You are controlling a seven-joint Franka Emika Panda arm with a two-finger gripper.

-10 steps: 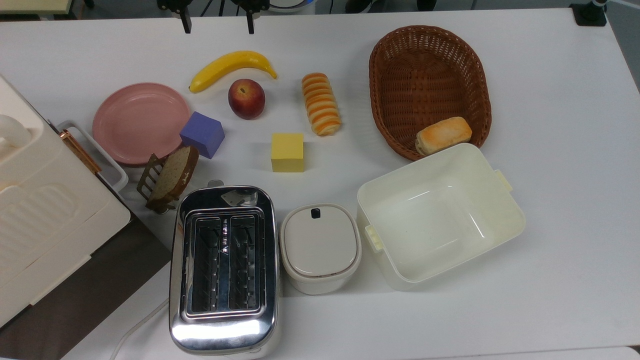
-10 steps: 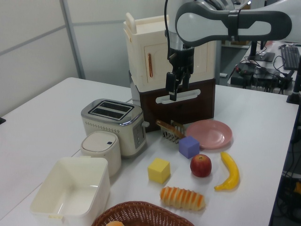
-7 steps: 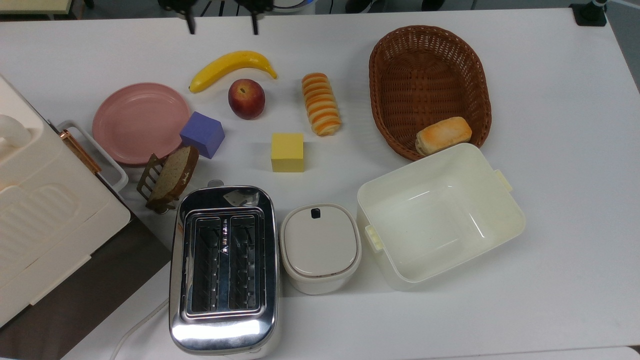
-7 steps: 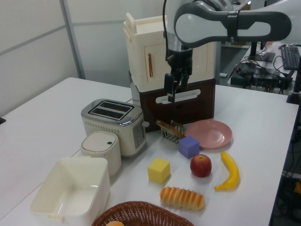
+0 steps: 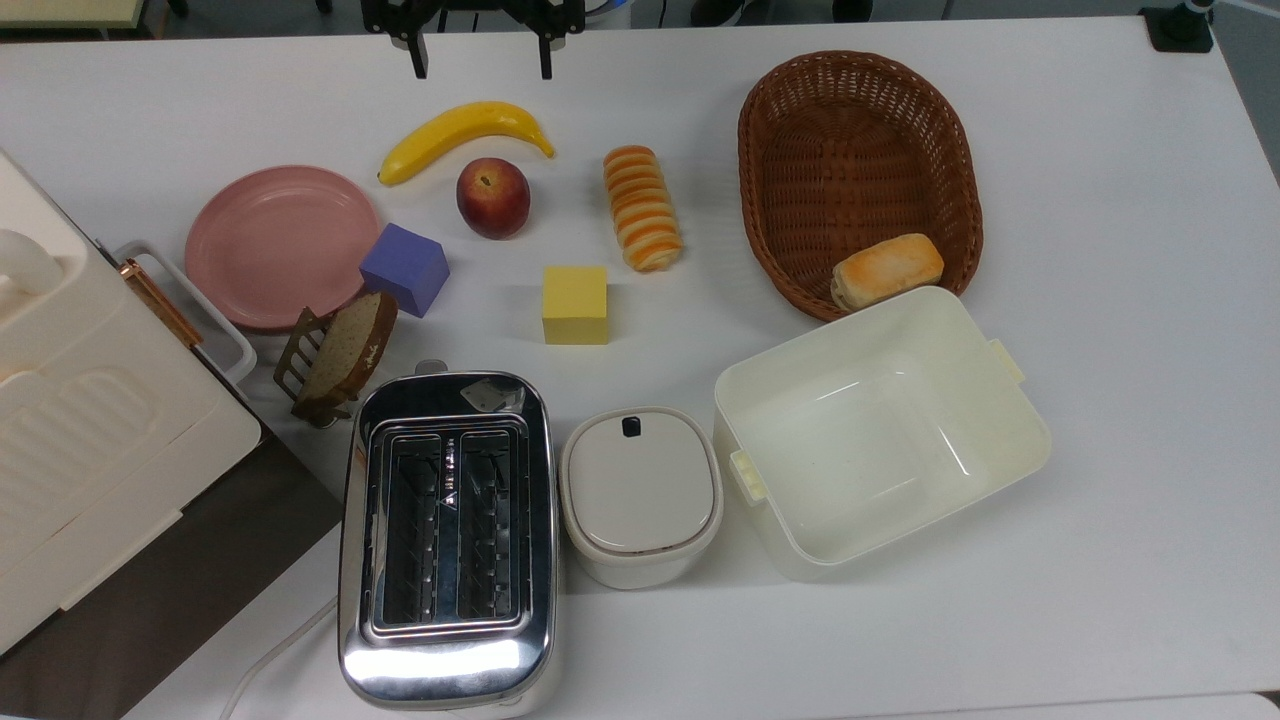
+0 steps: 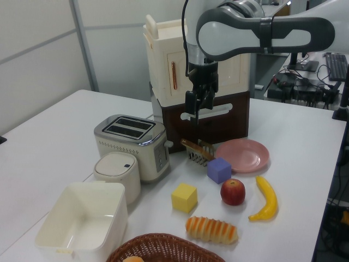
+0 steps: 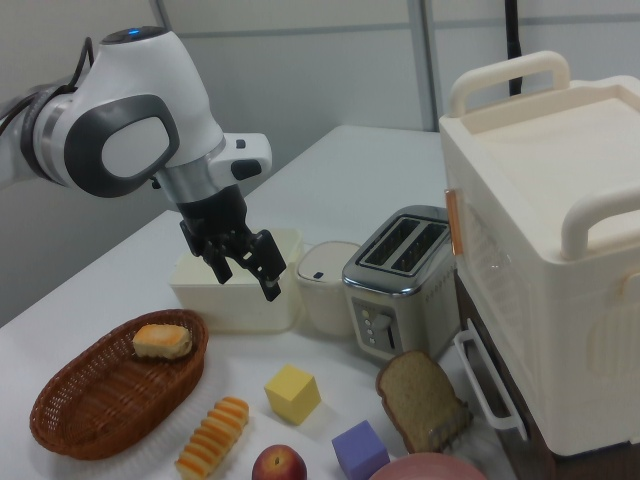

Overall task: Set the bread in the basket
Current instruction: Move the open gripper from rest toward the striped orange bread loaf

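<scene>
step: approach, pre-grasp. Nothing picked yet, judging by the bread lying free on the desk (image 5: 1100,150).
gripper (image 5: 477,62): top edge of the top view, left of centre, above the banana (image 5: 462,133); well up off the desk in the left and right views. Jaws apart, nothing between them.
bread (image 5: 642,208): striped roll, upper middle of the top view, flat on the desk, long axis running roughly top to bottom of the frame. Between the apple (image 5: 493,197) and the basket, touching neither. Yellow cube (image 5: 575,304) just below it.
basket (image 5: 960,150): upper right of the top view, near the bread. A short golden bun (image 5: 887,270) sits at its lower end; the upper part is free.
next move: my read is to travel toward the top view's right until over the roll, turn the jaws to span its short width, then descend mid-length.
watch: the roll is ridged and looks soft, so squeeze lightly.
drop: probably aim for the basket's free upper half, away from the bun and the cream tub (image 5: 1020,440).
</scene>
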